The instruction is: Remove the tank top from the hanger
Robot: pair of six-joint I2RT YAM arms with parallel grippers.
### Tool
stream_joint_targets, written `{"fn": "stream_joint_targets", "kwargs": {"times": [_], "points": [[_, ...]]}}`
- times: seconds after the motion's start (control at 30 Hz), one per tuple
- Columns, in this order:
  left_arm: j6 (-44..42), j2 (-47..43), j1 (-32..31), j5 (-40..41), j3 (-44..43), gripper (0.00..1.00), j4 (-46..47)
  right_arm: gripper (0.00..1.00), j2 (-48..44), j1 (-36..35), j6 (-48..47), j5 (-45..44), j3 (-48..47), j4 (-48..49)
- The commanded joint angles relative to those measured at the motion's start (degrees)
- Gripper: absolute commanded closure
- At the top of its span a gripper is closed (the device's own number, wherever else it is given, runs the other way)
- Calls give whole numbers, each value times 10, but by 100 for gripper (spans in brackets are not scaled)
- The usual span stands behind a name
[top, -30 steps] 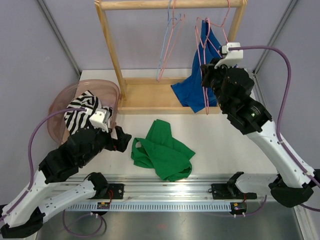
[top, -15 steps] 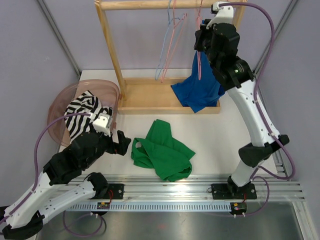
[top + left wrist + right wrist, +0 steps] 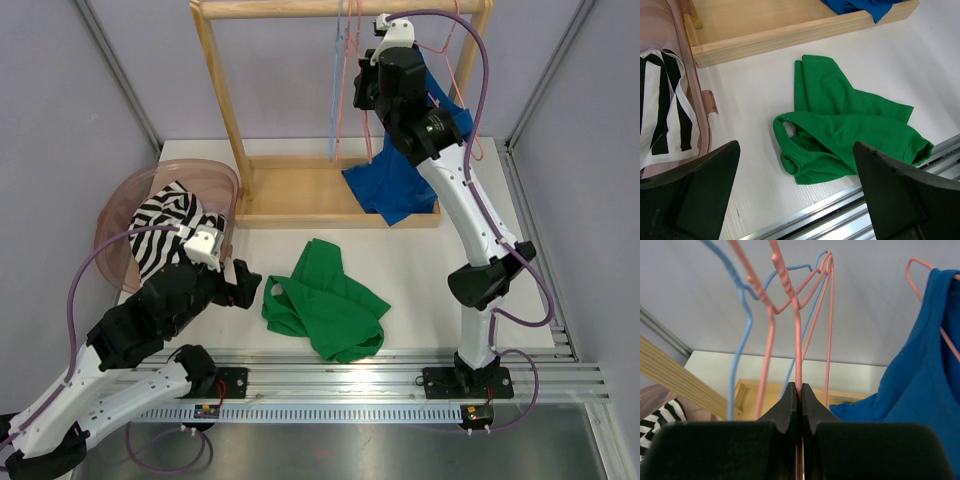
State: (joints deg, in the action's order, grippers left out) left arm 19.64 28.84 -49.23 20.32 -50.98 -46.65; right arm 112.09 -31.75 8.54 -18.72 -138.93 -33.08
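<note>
Right pincer (image 3: 800,390) is clenched tight on a thin pink wire hanger (image 3: 799,340), fingers pressed together with the wire running straight up from between them. It's way up near the top rail of the light wooden clothes rack (image 3: 223,100). Just left of the pinched wire in the wrist view hangs a light blue wire hanger (image 3: 737,350). Off to that pincer's right is the bright blue tank top (image 3: 925,390), strap looped over a second pink wire hanger (image 3: 914,261), so it's on its own hanger and not in the pincer's grip. From the top view the tank top drapes down below and to the right of the pincer, and its lower end is bunched on the rack's wooden base.

Left pincer (image 3: 795,150) is released, jaws spread wide, hovering well above the white table (image 3: 750,100). A crumpled green fabric shirt (image 3: 850,130) lies flat on the table right below and ahead of it, not touching the fingers. To that pincer's left sits a translucent pink plastic basket (image 3: 677,65) with a black-and-white striped garment (image 3: 660,115) inside.
</note>
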Motion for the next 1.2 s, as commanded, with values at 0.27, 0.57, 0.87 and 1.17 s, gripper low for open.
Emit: {"fn": "stream_joint_targets", "kwargs": {"times": [0.27,0.57,0.87,1.17], "points": [[-4,6,9,12,-1,1,31,100,-1,-20,9,28,-6,9],[62,78,8,-4,-28,1,44,59,-100,-18,-26,6,81,30],[82,231,7,-61,-21,1,140,8,-250,-18,-38,25,182,12],[71,389,-3,-139,-21,1,203,1,-496,-17,8,170,441,20]]}}
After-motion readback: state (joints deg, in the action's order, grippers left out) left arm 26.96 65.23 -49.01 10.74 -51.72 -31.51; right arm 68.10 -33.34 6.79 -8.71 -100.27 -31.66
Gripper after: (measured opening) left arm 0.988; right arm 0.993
